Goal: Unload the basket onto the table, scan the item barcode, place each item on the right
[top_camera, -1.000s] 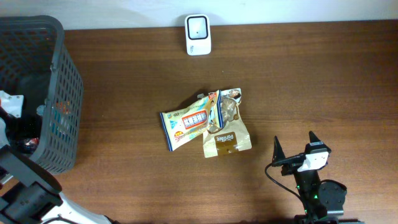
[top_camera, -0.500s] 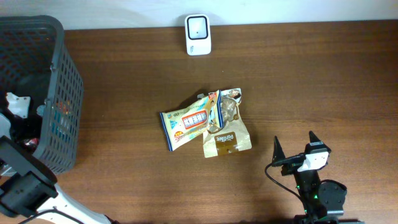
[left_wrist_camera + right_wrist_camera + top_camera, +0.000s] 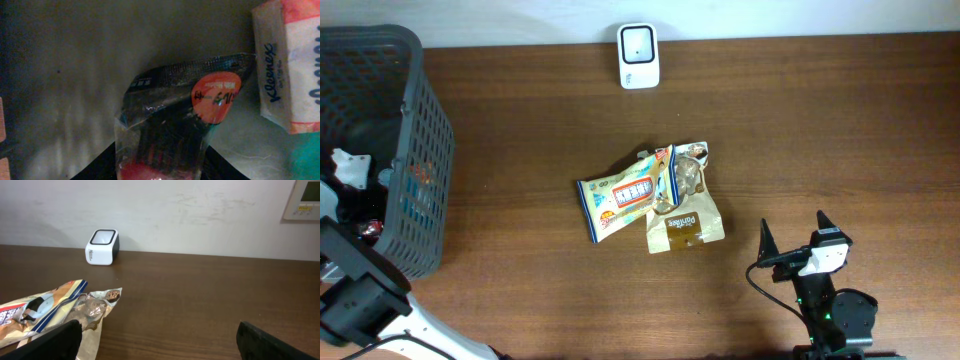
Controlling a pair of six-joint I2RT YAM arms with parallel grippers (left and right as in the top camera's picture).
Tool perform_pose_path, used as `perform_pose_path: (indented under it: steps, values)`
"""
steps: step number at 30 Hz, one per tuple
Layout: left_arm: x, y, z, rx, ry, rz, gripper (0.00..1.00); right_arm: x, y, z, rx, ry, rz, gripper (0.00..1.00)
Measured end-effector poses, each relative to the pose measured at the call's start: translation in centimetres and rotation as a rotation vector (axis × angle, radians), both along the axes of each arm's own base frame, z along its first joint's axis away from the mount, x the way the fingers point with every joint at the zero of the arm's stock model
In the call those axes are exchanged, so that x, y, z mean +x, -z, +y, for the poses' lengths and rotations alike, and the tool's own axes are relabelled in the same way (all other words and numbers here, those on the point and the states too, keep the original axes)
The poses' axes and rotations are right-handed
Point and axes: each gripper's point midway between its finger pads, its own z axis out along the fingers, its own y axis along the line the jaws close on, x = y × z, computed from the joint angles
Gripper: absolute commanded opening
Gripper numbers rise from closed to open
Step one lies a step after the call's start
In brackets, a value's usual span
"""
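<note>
Step in hand, as I read it: picking an item out of the basket [image 3: 420,150] so it can be scanned. The left gripper [image 3: 160,156] is down inside the basket, jaws standing either side of the lower end of a dark packet [image 3: 170,115] with a round orange sticker [image 3: 216,96]. The packet lies between the fingers, but the contact is at the frame edge, so I cannot tell whether the jaws are pressing on it or only flanking it. The item is on the grey basket floor, top corner near a Kleenex pack [image 3: 290,65] on its right, apart from it or just touching, unclear. No barcode shows on the face toward the wrist camera. The right gripper [image 3: 792,226] is released, jaws wide, nothing in it, parked raised over the near right of the table [image 3: 820,120], well apart from everything. A cream snack packet [image 3: 620,198] and a brown packet [image 3: 685,228] lie overlapping mid-table. The barcode scanner [image 3: 639,43] sits at the far edge, window up, well away from the basket. The next move calls for a firm pinch on the crinkly film, a straight lift clear of the basket wall without dragging the Kleenex pack, then carrying it across to the scanner. The packet probably needs turning so the coded side faces the window. Risk: thin film slipping out of the grip.
</note>
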Motion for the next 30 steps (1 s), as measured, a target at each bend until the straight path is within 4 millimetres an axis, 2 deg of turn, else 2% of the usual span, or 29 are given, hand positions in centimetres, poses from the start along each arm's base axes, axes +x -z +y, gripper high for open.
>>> perform_pose_path:
  steps: [5,9,12,13,15,17,18,19,22,24,26,29,30]
  values:
    - [0.2,-0.3,0.1,-0.005,-0.035,-0.012,0.41,0.0,0.0,0.0,0.0,0.0,0.0,0.98]
    - [2.1,-2.6,0.7,-0.018,-0.081,-0.104,0.42,0.0,0.0,0.0,0.0,0.0,0.0,0.98]
    - [3.9,-6.5,0.9,-0.017,-0.096,-0.221,0.43,0.0,0.0,0.0,0.0,0.0,0.0,0.98]
    - [4.7,-9.3,0.8,-0.007,-0.089,-0.291,0.43,0.0,0.0,0.0,0.0,0.0,0.0,0.99]
    - [5.4,-12.0,0.4,-0.007,-0.072,-0.362,0.43,0.0,0.0,0.0,-0.001,0.0,0.0,0.98]
    - [6.2,-15.9,-0.3,-0.005,-0.036,-0.464,0.39,0.0,0.0,0.0,-0.001,0.0,0.0,0.98]
    - [6.6,-18.5,-0.9,0.002,-0.013,-0.528,0.39,0.0,0.0,0.0,0.0,0.0,0.0,0.98]
    - [6.7,-21.0,-1.5,0.01,0.01,-0.588,0.43,0.0,0.0,0.0,0.0,0.0,0.0,0.98]
    - [6.0,-24.9,-2.8,0.027,0.026,-0.653,0.46,0.0,0.0,0.0,0.0,0.0,0.0,0.98]
    - [5.4,-25.2,-2.9,0.032,0.012,-0.637,0.46,0.0,0.0,0.0,0.0,0.0,0.0,0.98]
    - [4.8,-23.6,-2.3,0.045,-0.023,-0.586,0.51,0.0,0.0,0.0,-0.001,0.0,0.0,0.99]
    - [4.0,-19.2,-1.3,0.039,-0.076,-0.476,0.55,0.0,0.0,0.0,-0.001,0.0,0.0,0.98]
    - [3.7,-17.1,-1.0,0.027,-0.089,-0.431,0.55,0.0,0.0,0.0,-0.001,0.0,0.0,0.98]
